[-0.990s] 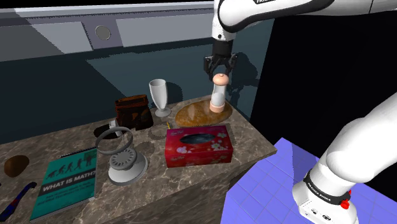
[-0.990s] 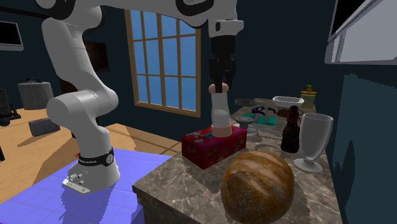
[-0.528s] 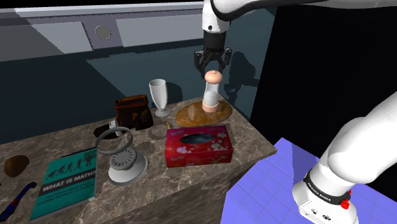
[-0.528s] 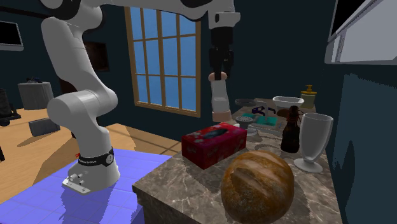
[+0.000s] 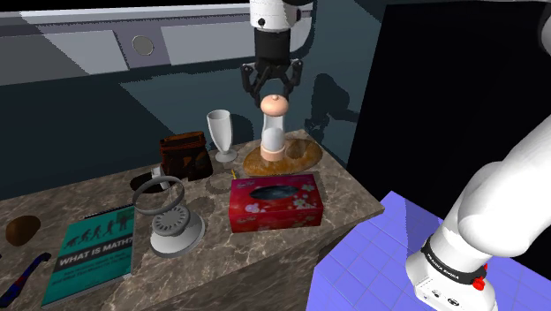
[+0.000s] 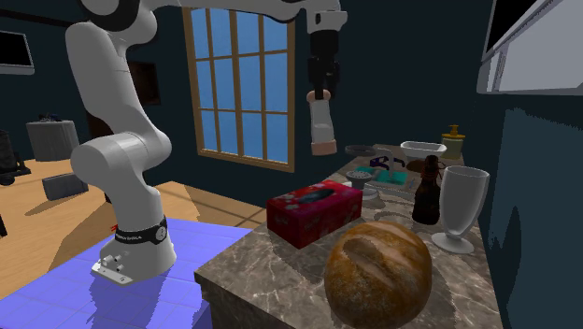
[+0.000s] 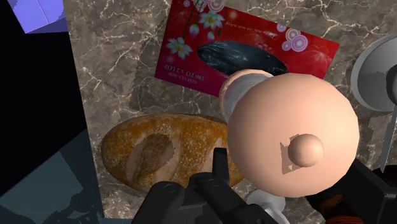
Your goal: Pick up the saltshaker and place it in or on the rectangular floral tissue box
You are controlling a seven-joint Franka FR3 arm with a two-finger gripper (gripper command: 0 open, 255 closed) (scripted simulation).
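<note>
Jaws of the gripper (image 5: 273, 92) pinch the saltshaker (image 5: 274, 132) by its rounded peach cap; it looks light, stiff and probably slick there, so a body hold seems surer.

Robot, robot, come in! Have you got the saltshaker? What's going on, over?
Gripper shut on saltshaker, gripped by its top, hanging upright clear of the counter. Red floral tissue box below, top bare. Bread loaf beside it, not in the way.

Marble counter (image 5: 351, 198): bread loaf (image 5: 305, 152) nr goblet (image 5: 220, 132), teal book (image 5: 91, 249) at shoulder view's left. Blue window (image 6: 238, 84) in bkgd.
</note>
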